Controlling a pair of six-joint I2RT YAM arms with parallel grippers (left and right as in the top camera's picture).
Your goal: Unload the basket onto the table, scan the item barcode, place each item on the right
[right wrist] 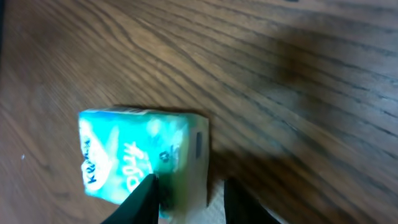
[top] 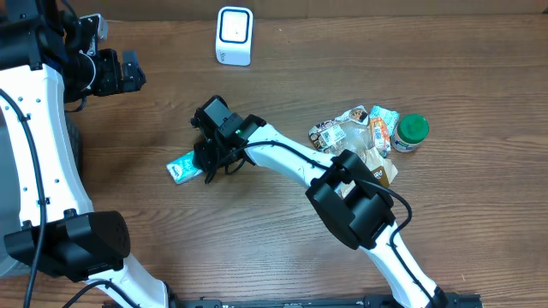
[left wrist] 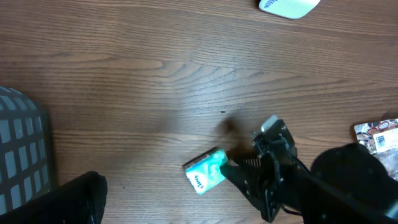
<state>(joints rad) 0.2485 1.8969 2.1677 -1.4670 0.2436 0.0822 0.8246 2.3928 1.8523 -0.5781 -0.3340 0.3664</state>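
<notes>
From overhead, the tissue packet (top: 182, 168) lay flat on the table (top: 300, 77), left of centre and nearer than the white scanner (top: 234, 36) at the far edge. The right gripper (top: 210, 158) reached across to the packet's right end, probably because that end faced the arm. The left gripper (top: 128, 73) waited at the far left, jaws wide and empty, out of the way. The other packets (top: 355, 137) and a green-lidded jar (top: 411, 133) sat heaped well to the right. In the left wrist view, the packet (left wrist: 205, 174) touched the right gripper's tip (left wrist: 239, 171), with bare wood between it and the scanner (left wrist: 289, 6). In the right wrist view, the fingers (right wrist: 146, 199) stood narrowly apart astride the packet's (right wrist: 137, 155) pale end. Whether they pinched it I could not tell, since a sliver of gap showed on the right. A small dark mark there might be the barcode, but it was too blurred to tell.
</notes>
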